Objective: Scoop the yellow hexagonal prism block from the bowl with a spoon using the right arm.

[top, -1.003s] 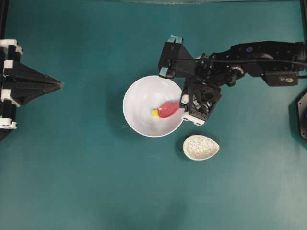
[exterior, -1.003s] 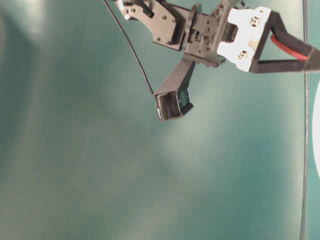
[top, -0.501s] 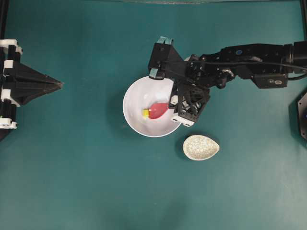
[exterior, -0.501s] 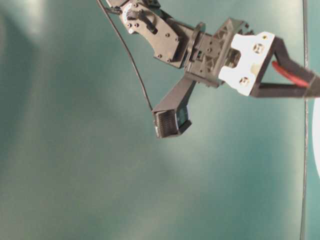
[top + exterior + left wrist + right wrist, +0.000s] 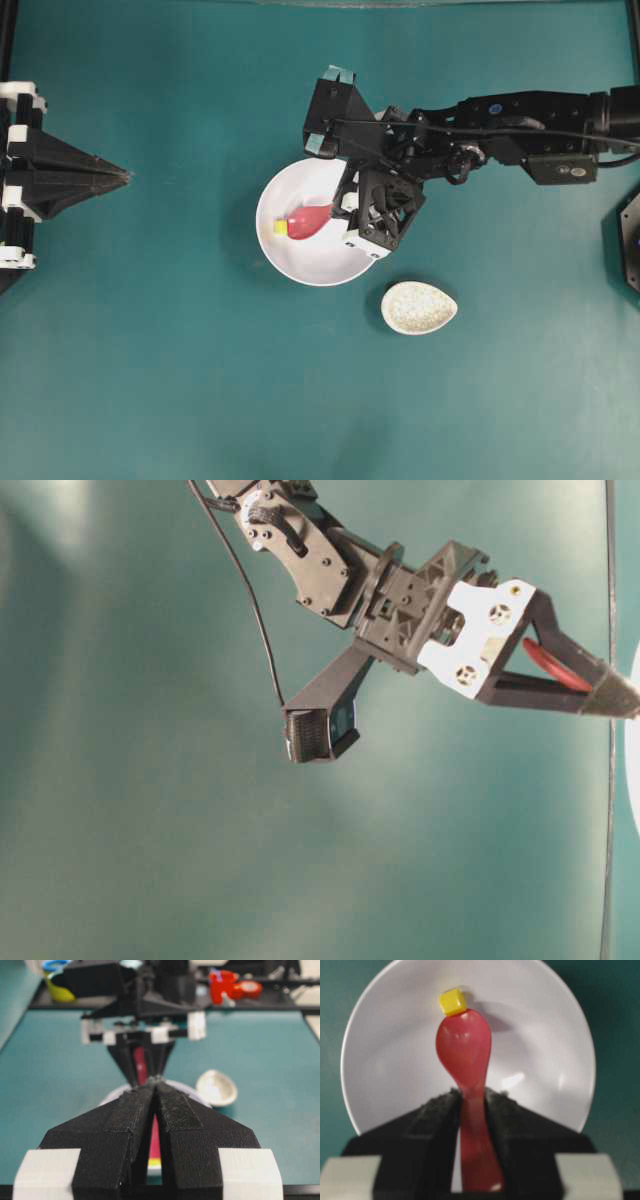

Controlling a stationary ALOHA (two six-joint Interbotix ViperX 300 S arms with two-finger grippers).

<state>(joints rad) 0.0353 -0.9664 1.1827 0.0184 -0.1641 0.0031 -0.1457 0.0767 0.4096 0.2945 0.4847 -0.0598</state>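
The white bowl (image 5: 312,262) sits mid-table. My right gripper (image 5: 340,210) reaches over its right rim and is shut on the handle of the red-pink spoon (image 5: 308,220). The spoon's scoop lies inside the bowl. The tiny yellow block (image 5: 280,227) sits on the bowl's floor, touching the scoop's far tip, not in the scoop. In the right wrist view the block (image 5: 452,1001) is just beyond the scoop (image 5: 464,1050), with my gripper (image 5: 470,1096) clamped on the handle. My left gripper (image 5: 125,177) is shut and empty at the far left.
A speckled beige spoon rest (image 5: 418,307) lies just right of and below the bowl, empty. The right arm's wrist camera (image 5: 330,100) overhangs the bowl's upper rim. Red and yellow items (image 5: 227,985) stand beyond the table's far end.
My right gripper has moved left with the spoon. The scoop's tip has pushed the yellow block leftward across the bowl floor. The left arm has not moved.
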